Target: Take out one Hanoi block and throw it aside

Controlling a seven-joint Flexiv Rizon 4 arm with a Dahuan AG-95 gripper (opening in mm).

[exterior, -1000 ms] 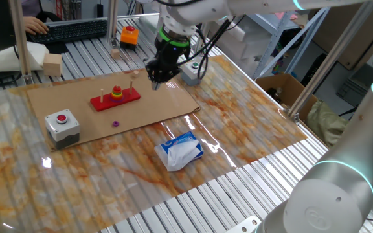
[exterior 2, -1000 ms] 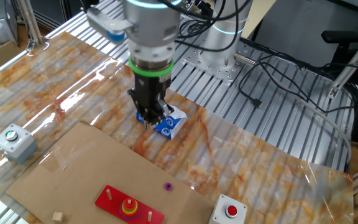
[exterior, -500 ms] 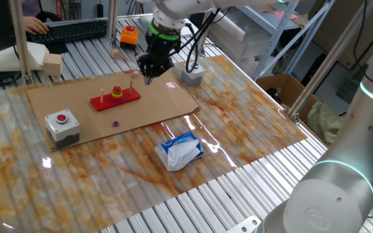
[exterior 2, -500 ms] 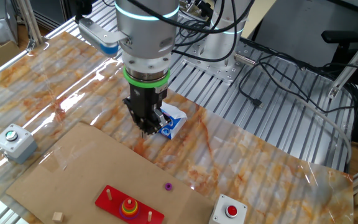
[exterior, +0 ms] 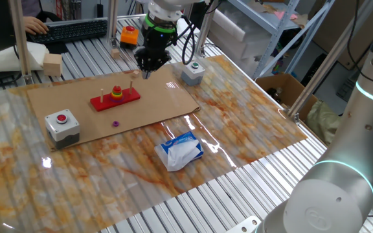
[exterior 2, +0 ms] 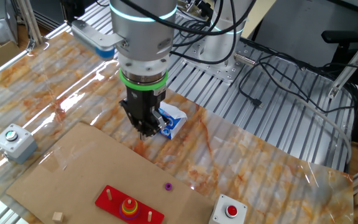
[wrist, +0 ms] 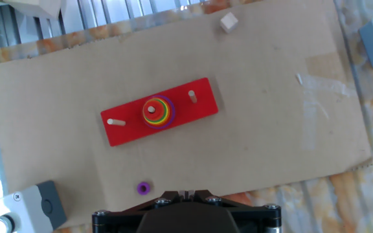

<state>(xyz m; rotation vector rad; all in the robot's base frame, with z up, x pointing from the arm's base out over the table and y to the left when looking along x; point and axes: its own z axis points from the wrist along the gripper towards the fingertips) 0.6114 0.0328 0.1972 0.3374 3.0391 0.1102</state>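
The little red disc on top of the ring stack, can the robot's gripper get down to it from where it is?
Probably yes. The gripper hangs above the cardboard sheet, and the hand view looks straight down on the red disc topping the ring stack on the middle peg. Nothing covers it; the side pegs stand apart.

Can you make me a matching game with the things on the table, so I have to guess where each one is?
Things:
1. tiny red disc
2. tiny purple disc
3. small wooden cube
4. blue and white packet

Places:
A. lying loose on the cardboard, off the peg base
B. on the marbled sheet, off the cardboard
C. at the top of the ring stack on the middle peg
D. on the cardboard near its edge, away from the red peg base

Pairs: 1-C, 2-A, 3-D, 4-B
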